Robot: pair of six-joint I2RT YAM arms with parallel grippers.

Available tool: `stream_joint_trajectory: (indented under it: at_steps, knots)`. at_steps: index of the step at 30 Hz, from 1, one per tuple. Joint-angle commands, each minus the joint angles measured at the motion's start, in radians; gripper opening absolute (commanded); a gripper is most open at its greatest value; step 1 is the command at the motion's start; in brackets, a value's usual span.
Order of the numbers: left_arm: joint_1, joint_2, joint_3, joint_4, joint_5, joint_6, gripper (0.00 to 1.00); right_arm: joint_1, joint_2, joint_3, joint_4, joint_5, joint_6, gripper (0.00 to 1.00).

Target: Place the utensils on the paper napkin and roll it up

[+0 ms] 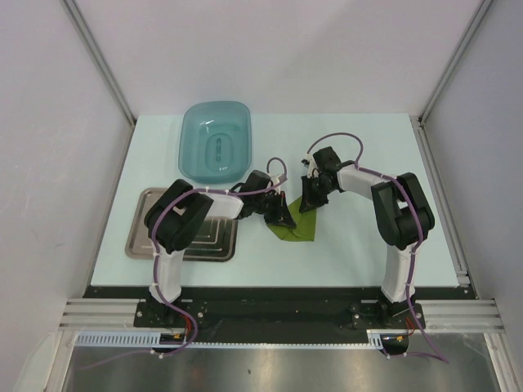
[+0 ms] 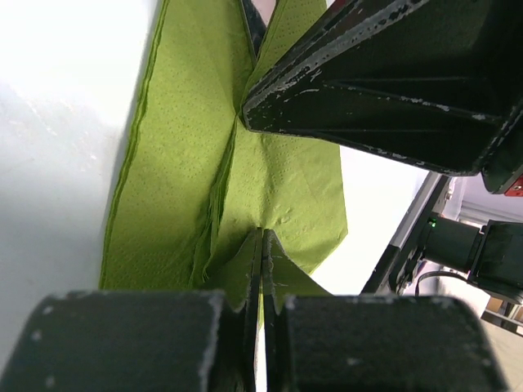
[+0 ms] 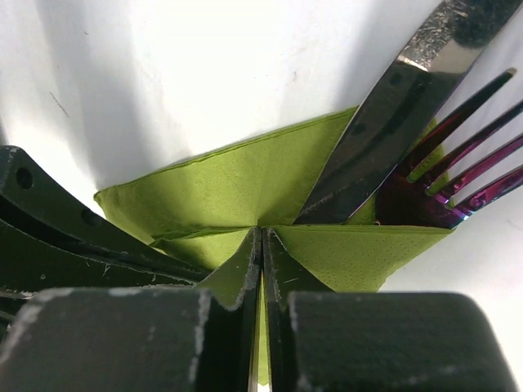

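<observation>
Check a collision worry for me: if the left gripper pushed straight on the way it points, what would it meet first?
Shut on the paper napkin, the left gripper would probably meet the table top just under the sheet, though depth is unclear.

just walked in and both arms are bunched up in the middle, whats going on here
Both arms are working on the green paper napkin in the middle of the table. The left claw is shut on one fold of it and the right claw on another. A knife and a fork lie on the napkin with paper folded over part of them. It is not rolled up yet. The steel tray and teal basin sit off to the left.
</observation>
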Motion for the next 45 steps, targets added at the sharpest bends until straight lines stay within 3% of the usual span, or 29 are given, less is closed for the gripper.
stream_joint_trajectory:
  at_steps: [1,8,16,30,38,45]
  knots:
    - [0.006,-0.018,-0.029,-0.016,-0.055,0.043,0.01,0.017,0.062,-0.023,-0.039,0.158,-0.078,0.03]
    - [-0.012,-0.089,-0.036,0.096,0.02,0.006,0.08,0.018,0.062,-0.03,-0.029,0.139,-0.079,0.03]
    - [-0.034,-0.065,-0.036,0.146,0.04,-0.029,0.09,0.017,0.055,-0.03,-0.032,0.13,-0.076,0.03]
    - [-0.045,0.067,-0.01,-0.059,-0.064,0.048,0.0,0.012,0.001,0.018,-0.049,0.069,-0.064,0.07]
    - [-0.043,0.072,-0.009,-0.068,-0.08,0.043,0.0,0.014,-0.108,0.063,-0.101,-0.002,-0.007,0.11]
    - [-0.043,0.064,-0.009,-0.07,-0.081,0.051,0.0,0.018,-0.08,0.003,-0.081,-0.014,0.004,0.11]
